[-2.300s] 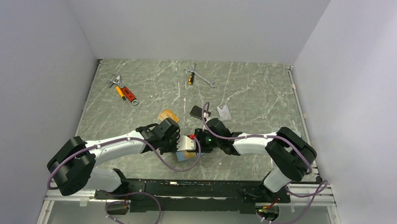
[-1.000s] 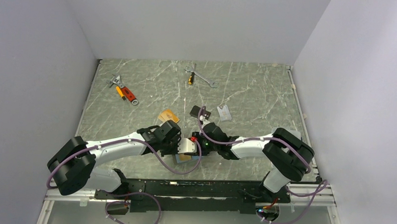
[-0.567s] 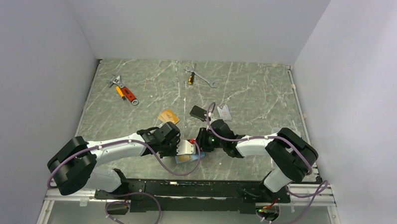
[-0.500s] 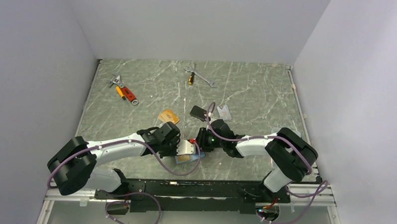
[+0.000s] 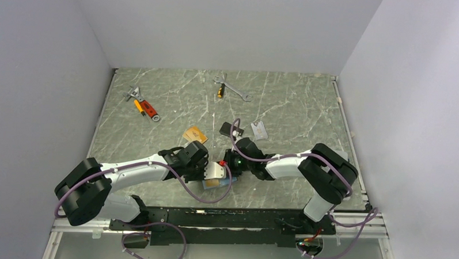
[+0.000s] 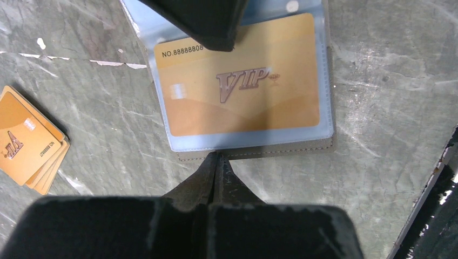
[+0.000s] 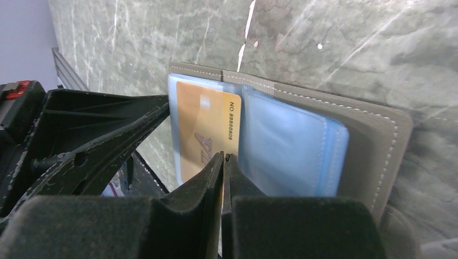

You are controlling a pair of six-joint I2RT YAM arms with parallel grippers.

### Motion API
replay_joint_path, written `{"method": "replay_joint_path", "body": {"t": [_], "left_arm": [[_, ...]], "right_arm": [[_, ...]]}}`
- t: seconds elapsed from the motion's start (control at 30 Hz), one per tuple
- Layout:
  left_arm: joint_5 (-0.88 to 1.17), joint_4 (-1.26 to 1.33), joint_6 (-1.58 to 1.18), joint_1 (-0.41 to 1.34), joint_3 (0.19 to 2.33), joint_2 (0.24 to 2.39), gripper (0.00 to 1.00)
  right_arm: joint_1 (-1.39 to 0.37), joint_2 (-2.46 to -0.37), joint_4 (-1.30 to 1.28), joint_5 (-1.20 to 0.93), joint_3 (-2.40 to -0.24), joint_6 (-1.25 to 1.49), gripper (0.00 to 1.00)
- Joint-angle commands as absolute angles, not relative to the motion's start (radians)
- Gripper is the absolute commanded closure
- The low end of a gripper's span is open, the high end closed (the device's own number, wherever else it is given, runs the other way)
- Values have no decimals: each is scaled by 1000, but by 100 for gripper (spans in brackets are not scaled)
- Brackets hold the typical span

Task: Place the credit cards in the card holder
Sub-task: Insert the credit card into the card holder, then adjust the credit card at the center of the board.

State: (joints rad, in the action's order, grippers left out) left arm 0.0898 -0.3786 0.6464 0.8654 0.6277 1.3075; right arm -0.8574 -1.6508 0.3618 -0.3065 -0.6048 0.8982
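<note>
Light even and diffuse from above, top view sharp, only soft shadows on the table [image 5: 286, 102]. Wrist views: left gripper's fingers [image 6: 197, 186] dark, out of focus; small glare patch on card holder [image 6: 259, 152] sleeve

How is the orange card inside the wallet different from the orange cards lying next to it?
The pocketed card sits behind a clear sleeve in the card holder; the loose stack lies bare on the table. The pocketed card is one card; the loose stack shows several edges. Both are orange with VIP lettering and a number.
</note>
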Motion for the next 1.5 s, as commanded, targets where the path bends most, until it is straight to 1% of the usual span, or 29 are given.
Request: {"method": "replay_joint_path", "body": {"t": [0.0, 0.17, 0.27, 0.37, 0.43, 0.53, 0.63, 0.73, 0.77, 0.8, 0.83, 0.87, 0.93, 1.07, 1.2, 1.37, 1.47], "left_arm": [[108, -358, 654, 870, 650, 1315, 100], [99, -352, 664, 870, 661, 1323, 100], [96, -367, 666, 870, 680, 1327, 100], [93, -415, 666, 871, 714, 1316, 100], [99, -463, 659, 869, 742, 1302, 100], [105, -539, 649, 867, 779, 1280, 100], [115, -599, 638, 865, 800, 1253, 87], [117, -645, 624, 857, 813, 1232, 78], [117, -662, 617, 850, 821, 1226, 68], [126, -675, 606, 835, 833, 1220, 51], [137, -689, 593, 817, 852, 1216, 39], [150, -700, 581, 794, 873, 1217, 33], [193, -727, 540, 715, 958, 1249, 25], [284, -775, 464, 598, 1167, 1388, 21], [334, -768, 385, 561, 1337, 1537, 21], [344, -647, 349, 562, 1400, 1681, 23], [290, -539, 413, 563, 1369, 1733, 24]], "right_arm": [[-880, -1671, 328, -282, -657, 880, 94], [-890, -1658, 334, -297, -666, 865, 93], [-886, -1629, 301, -279, -663, 857, 91], [-847, -1558, 271, -259, -637, 845, 85], [-818, -1509, 254, -241, -616, 833, 77], [-789, -1472, 199, -234, -626, 803, 71], [-771, -1428, 159, -215, -637, 778, 63], [-750, -1387, 93, -176, -666, 740, 54], [-739, -1376, 65, -162, -680, 726, 51], [-723, -1364, 40, -151, -693, 710, 49], [-705, -1352, 12, -136, -709, 696, 46], [-688, -1346, 6, -122, -724, 676, 44], [-640, -1344, -37, -96, -764, 651, 42], [-567, -1396, -27, -75, -832, 612, 42], [-517, -1539, -16, -97, -951, 561, 42], [-475, -1730, -16, -150, -1137, 490, 43], [-458, -1848, -36, -171, -1242, 468, 44]]}}
